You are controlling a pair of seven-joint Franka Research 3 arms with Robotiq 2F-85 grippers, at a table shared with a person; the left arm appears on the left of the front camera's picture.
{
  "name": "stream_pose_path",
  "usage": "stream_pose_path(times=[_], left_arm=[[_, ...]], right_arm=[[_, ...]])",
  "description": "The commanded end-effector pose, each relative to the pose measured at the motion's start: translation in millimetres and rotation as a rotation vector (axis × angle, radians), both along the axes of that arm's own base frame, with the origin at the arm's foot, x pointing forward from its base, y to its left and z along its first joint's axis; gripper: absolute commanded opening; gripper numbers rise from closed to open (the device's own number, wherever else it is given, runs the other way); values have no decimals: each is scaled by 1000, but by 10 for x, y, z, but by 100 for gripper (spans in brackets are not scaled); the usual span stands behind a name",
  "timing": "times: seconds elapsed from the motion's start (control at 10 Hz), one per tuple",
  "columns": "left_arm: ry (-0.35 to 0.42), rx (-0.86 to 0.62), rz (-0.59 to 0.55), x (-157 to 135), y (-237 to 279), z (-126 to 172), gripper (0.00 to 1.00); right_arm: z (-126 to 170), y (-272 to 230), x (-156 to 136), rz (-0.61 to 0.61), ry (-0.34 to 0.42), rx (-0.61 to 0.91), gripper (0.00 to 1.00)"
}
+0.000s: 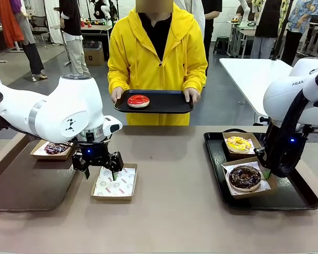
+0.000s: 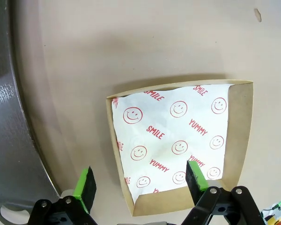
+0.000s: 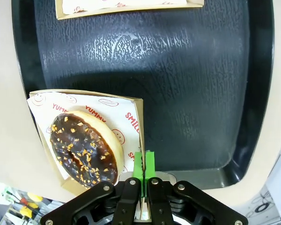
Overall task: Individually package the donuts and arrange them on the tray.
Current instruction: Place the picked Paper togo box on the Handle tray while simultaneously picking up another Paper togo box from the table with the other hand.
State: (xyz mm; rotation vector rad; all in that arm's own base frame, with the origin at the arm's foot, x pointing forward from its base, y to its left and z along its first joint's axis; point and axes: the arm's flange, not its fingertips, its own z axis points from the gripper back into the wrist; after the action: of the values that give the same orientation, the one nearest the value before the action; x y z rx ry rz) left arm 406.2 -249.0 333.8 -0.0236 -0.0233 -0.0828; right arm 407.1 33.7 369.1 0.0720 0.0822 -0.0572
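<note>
Left gripper [image 2: 140, 185] spread wide above an empty paper-lined box [image 2: 239, 131] on the counter [image 1: 169, 211], right gripper [image 3: 144, 168] pinching the rim of the chocolate donut [image 3: 83, 150]'s box [image 3: 138, 123] on the black tray [image 3: 187, 84], yellow donut [image 1: 238, 144] boxed behind it, sprinkled donut [image 1: 56, 148] boxed at left, red donut [image 1: 138, 101] on the person's tray [image 1: 169, 101].

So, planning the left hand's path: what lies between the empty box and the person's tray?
In the front view, bare table separates the empty box from the person's tray.
</note>
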Motion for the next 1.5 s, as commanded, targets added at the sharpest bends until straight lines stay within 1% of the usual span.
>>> stream_pose_path(times=[0.0,0.2,0.6,1.1,1.2,1.3,1.4], left_arm=[[-34,13,43,11,25,-21,100],[-34,14,48,34,64,-41,100],[-27,-2,49,41,125,-113,100],[-19,-20,37,44,147,-140,100],[-17,-24,33,46,149,-139,41],[-15,-25,31,46,149,-139,41],[-16,-27,30,51,154,-134,0]], right_arm=[[-82,-53,8,10,-24,47,1],[-114,-76,44,14,-29,58,1],[-253,-60,101,7,-9,48,1],[-286,-28,100,15,-4,39,1],[-287,-31,100,10,1,39,55],[-284,-34,97,9,2,41,58],[-287,-30,98,9,1,44,100]])
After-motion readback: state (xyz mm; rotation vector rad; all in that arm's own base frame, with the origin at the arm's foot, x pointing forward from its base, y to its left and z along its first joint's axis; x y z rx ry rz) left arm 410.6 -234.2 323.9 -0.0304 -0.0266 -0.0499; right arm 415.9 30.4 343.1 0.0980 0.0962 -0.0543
